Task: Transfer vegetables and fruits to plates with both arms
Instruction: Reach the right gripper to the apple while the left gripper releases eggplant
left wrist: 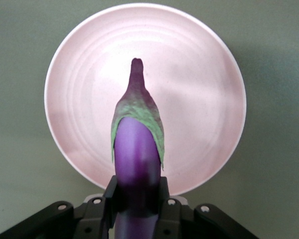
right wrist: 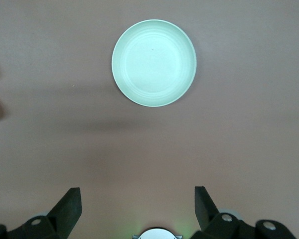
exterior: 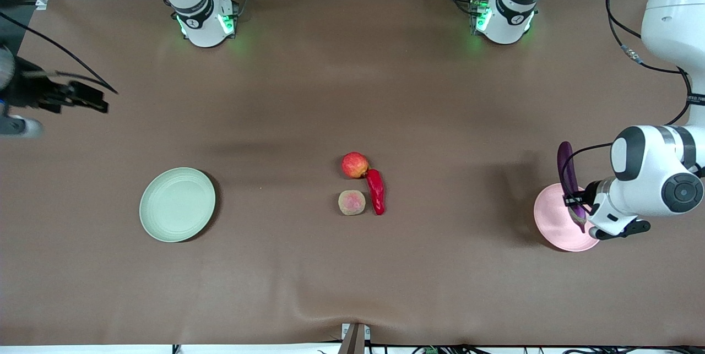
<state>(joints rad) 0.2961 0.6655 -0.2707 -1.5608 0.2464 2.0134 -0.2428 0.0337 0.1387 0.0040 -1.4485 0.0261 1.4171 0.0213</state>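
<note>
Over the pink plate [exterior: 553,227], at the left arm's end of the brown surface [exterior: 308,266], the left end effector [exterior: 575,202] hangs in the air with its fingers pinching the purple eggplant [exterior: 567,178]. In the left wrist view the eggplant [left wrist: 135,159] is clamped between the two black fingers [left wrist: 110,199], its green cap and stem tip pointing down at the middle of the pink plate [left wrist: 199,74]; no part of it is seen touching the plate.

Near the middle of the surface lie the other three items. The red-yellow apple [exterior: 354,164] is farthest from the front camera, and the red chili pepper [exterior: 376,191] lies just beside it with its stem end touching or nearly touching the apple. The pinkish-tan peach [exterior: 352,202] sits nearer the camera than the apple, just beside the pepper on the side toward the right arm's end.

The green plate [exterior: 177,204] rests bare toward the right arm's end, well apart from the produce. The right end effector [exterior: 77,98] waits up at that end of the surface, above it and farther from the camera than the green plate; the right wrist view shows its fingers [right wrist: 70,206] spread wide with nothing between them, looking down on the green plate [right wrist: 154,62].
</note>
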